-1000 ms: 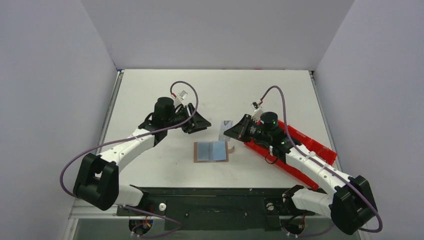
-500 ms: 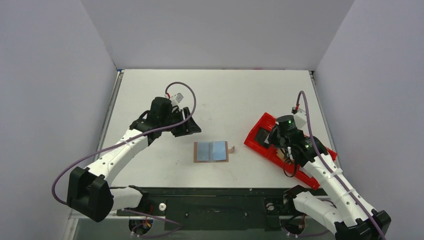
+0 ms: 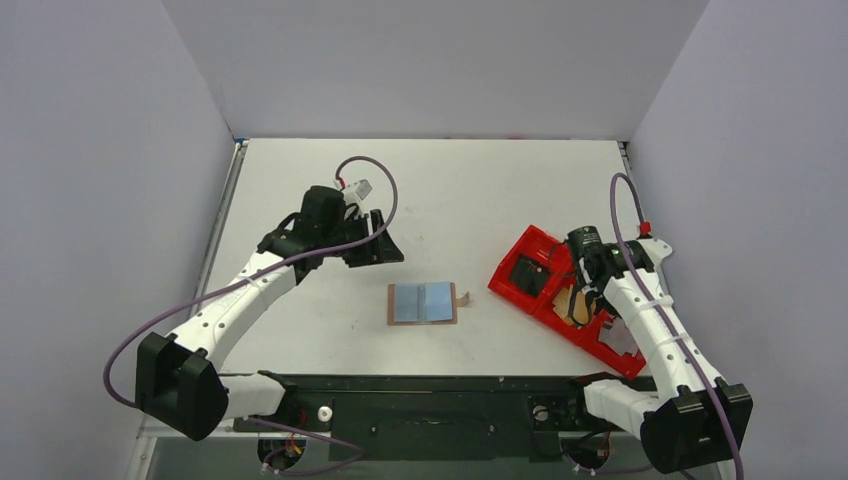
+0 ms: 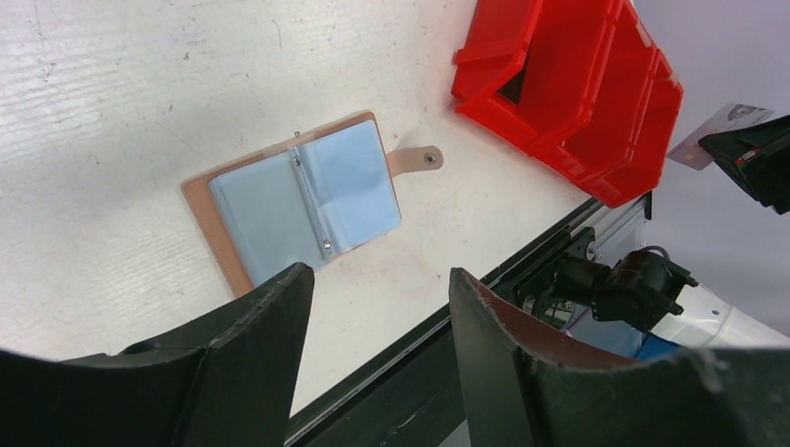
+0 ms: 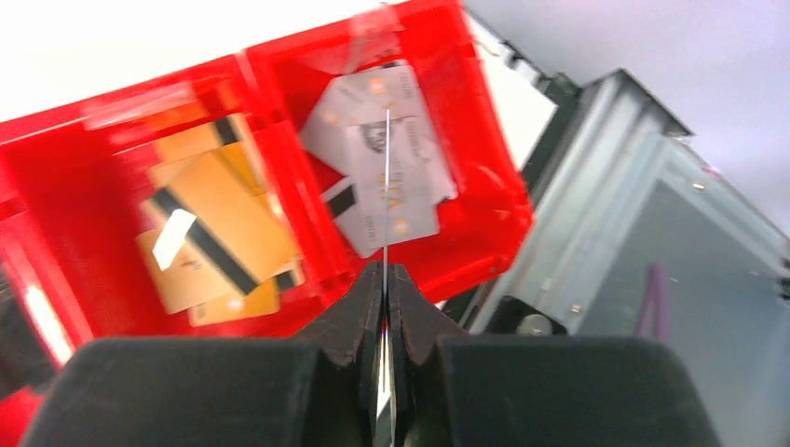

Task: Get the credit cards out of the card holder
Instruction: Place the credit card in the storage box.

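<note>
Left arm (image 3: 240, 290) was stretched forward and bent at the elbow, left gripper (image 4: 373, 345) half open with the fingers apart. Right arm (image 3: 650, 320) was folded back at the wrist, right gripper (image 5: 385, 275) pinched tight on a thin card (image 5: 385, 177).

- The card holder (image 3: 423, 302) lies flat on the table (image 3: 450, 180).
- The compartment tray (image 3: 512, 262) lies right of the card holder, apart from it, with cards (image 5: 210, 223) inside.
- The left gripper (image 3: 385, 245) hangs behind and left of the card holder.
- The right gripper (image 5: 386, 275) hangs right of the card holder, over the compartment tray.
</note>
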`<state>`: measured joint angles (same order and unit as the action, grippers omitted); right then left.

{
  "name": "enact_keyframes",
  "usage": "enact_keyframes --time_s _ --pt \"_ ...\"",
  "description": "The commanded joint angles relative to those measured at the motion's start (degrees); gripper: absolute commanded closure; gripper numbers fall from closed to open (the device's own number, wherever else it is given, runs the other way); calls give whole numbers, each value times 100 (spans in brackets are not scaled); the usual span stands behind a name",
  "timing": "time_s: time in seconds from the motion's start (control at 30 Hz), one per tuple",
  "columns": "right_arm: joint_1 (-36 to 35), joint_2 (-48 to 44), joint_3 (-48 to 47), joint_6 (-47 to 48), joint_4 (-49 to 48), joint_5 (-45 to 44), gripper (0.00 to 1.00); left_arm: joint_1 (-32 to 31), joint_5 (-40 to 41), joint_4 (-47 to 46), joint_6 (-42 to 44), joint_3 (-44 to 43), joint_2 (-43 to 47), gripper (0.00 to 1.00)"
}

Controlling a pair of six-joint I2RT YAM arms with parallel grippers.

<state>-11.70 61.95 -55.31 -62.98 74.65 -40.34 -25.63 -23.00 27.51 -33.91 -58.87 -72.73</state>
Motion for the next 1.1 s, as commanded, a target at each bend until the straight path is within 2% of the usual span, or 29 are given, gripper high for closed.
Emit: enact_keyframes --time_s 0.0,0.37,0.63,0.87,1.07 --pt "364 170 -17 -411 733 -785 100 -72 -125 36 137 -218 -85 46" --pt "1597 335 434 -112 -139 -429 100 -121 -103 14 118 -163 -120 46" --pt "1688 862 701 40 -763 -133 100 -148 -38 51 131 -173 -152 46" --pt "1715 1352 668 208 -866 0 100 -210 -9 52 130 -142 -102 46" --pt "1709 846 666 399 -901 321 68 -273 0 92 179 -145 -91 46"
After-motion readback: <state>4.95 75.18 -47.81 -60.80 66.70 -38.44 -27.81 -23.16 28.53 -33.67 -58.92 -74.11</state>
